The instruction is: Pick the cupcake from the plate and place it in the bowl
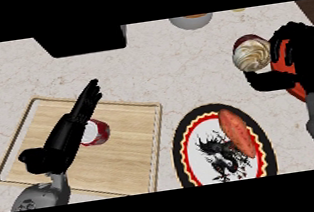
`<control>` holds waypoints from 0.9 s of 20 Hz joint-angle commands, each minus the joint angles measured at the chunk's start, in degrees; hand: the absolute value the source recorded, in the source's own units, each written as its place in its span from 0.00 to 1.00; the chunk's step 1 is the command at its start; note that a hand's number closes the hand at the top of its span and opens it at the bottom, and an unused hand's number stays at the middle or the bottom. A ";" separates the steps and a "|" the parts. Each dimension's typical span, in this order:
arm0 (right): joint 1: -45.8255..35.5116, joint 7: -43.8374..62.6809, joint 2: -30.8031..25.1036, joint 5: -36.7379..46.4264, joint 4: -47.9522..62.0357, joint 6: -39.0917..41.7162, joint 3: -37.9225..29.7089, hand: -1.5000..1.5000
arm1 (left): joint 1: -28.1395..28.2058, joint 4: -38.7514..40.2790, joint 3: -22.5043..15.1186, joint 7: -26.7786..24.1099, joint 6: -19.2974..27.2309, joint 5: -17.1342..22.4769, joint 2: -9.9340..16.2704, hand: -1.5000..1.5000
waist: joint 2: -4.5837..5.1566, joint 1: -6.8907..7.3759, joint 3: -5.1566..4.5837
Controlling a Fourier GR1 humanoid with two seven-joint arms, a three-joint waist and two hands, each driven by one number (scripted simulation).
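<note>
My right robot hand (289, 66) gripped the cupcake (251, 56) just left of an orange bowl (296, 89); my left robot hand (73, 127) rested open

You are looking down at a pale, speckled stone counter (184, 64). At your left a light wooden tray (128, 142) lies on it at a slant, with a small red and white cup (96, 131) standing inside. Just right of the tray sits a round plate (195, 145) with a black rim and a yellow and red ring. A black box (84, 41) stands at the far edge, with a pale bowl (191, 21) further right along that edge.
</note>
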 commanded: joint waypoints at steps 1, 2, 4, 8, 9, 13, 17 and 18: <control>-0.10 -3.33 -0.72 -1.61 1.30 -0.90 -6.68 1.00 | 0.96 1.98 -0.18 -0.42 -1.16 -0.42 -0.76 0.50 | 0.36 0.30 -0.21; 3.74 -5.09 -2.17 -2.55 1.59 -1.85 -8.29 1.00 | -1.77 1.78 1.07 3.34 -0.51 0.70 -0.92 0.50 | 0.36 0.04 -0.20; 0.30 -4.36 -0.63 2.11 7.95 -2.19 -7.04 1.00 | 1.78 -0.82 -2.42 1.84 0.46 -2.13 -2.72 0.50 | 0.39 0.63 -0.21; 0.38 -9.05 -4.27 5.35 13.86 -5.48 -10.38 1.00 | -2.05 1.14 -0.88 3.58 0.23 -1.87 -2.77 0.50 | 0.46 0.54 -0.20; -2.77 -7.97 -5.47 6.50 15.19 -4.35 -10.85 1.00 | -1.10 1.99 -2.56 2.24 1.76 -3.15 -4.93 0.50 | 0.49 0.69 -0.21; -1.04 -17.94 -7.85 6.76 25.04 -12.02 -15.02 1.00 | -0.51 3.56 -0.95 -0.68 0.15 -3.09 -3.60 0.50 | 0.55 0.75 -0.19; -4.47 -23.49 -11.59 2.60 36.20 -6.87 -17.96 1.00 | -0.36 0.51 -0.87 3.15 -1.32 -2.23 -2.38 0.50 | 0.61 1.27 -0.17; -5.36 -22.38 -9.67 1.09 38.93 -4.01 -17.35 1.00 | -0.50 -0.42 -1.32 2.48 -1.50 -2.01 -2.84 0.50 | 0.70 1.68 -0.16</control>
